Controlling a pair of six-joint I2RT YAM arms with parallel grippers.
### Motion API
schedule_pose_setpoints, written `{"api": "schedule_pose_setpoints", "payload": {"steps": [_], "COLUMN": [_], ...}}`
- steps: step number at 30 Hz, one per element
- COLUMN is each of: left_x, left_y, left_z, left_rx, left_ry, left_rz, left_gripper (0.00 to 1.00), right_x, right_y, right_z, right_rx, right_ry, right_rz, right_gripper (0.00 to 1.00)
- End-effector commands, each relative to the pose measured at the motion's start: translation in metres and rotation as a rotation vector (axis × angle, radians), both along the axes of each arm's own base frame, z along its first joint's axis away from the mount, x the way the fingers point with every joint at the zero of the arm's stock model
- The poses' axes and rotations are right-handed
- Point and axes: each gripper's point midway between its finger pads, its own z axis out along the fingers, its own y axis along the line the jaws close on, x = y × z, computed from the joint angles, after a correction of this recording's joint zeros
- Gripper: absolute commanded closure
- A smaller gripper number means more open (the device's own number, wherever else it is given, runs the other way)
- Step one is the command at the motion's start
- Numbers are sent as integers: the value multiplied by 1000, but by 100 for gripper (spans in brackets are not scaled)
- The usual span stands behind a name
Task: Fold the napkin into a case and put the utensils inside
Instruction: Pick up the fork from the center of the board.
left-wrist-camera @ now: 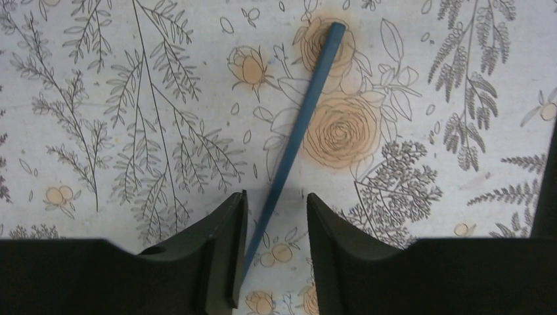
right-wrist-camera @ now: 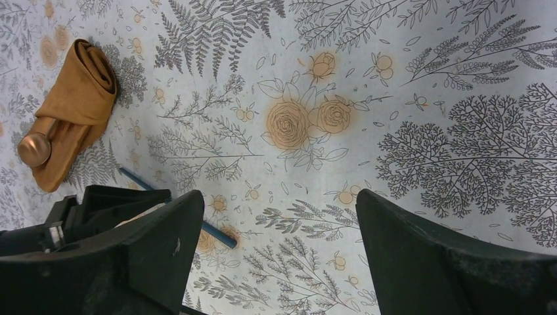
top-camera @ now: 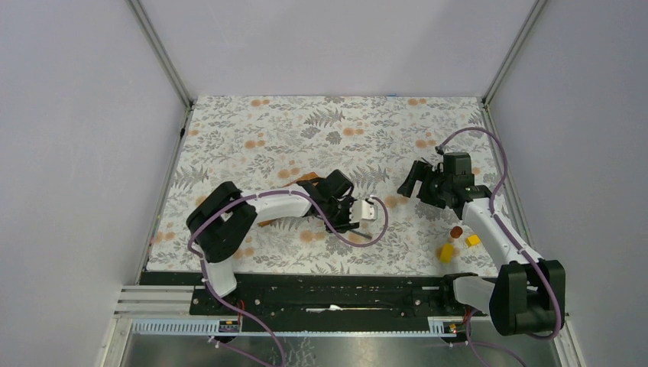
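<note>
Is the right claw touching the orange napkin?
Apart. The right wrist view shows bare table between the right claw and the napkin.

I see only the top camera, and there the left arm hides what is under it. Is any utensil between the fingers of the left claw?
Observer: Yes. In the left wrist view a slim dark blue handle lies flat on the tablecloth, between the fingers of the left claw.
Operator: Is it gripped?
Observer: Not yet. The jaws stand apart, and a gap shows between the handle and one finger.
Operator: And the napkin?
Observer: The right wrist view shows the napkin folded narrow, with a copper-coloured spoon bowl at one end.
</note>
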Motion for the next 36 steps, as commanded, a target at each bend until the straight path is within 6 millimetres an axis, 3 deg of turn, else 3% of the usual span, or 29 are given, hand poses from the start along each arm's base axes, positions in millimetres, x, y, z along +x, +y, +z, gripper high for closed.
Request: {"api": "schedule_pose_setpoints", "payload": {"steps": [1, 9, 14, 17, 18, 22, 27, 33, 36], "left_x": [13, 2, -16, -24, -26, -21, -6, 3, 6], "left_y": [-20, -9, -2, 2, 2, -9, -8, 1, 16], "left_z": [3, -18, -29, -33, -33, -17, 13, 44, 57], "left_rx": [-14, 135, 220, 275, 280, 221, 174, 142, 151], "left_ry": [-62, -38, 41, 69, 80, 50, -29, -89, -102], "left_rz": [-36, -96, -135, -146, -140, -66, 57, 133, 178], "left_gripper": [60, 73, 82, 100, 100, 100, 100, 100, 100], "right_x": [3, 2, 3, 3, 3, 3, 9, 23, 30], "right_y": [3, 3, 3, 3, 2, 3, 6, 29, 59], "right_z": [8, 8, 8, 8, 7, 3, -4, -13, -11], "right_rx": [27, 23, 24, 23, 21, 20, 48, 177, 322], "right_ry": [-39, -42, -42, -38, -36, -21, 1, 35, 31], "right_rz": [5, 6, 5, 4, 2, 3, -12, 18, 104], "right_gripper": [8, 10, 10, 10, 10, 11, 10, 10, 15]}}
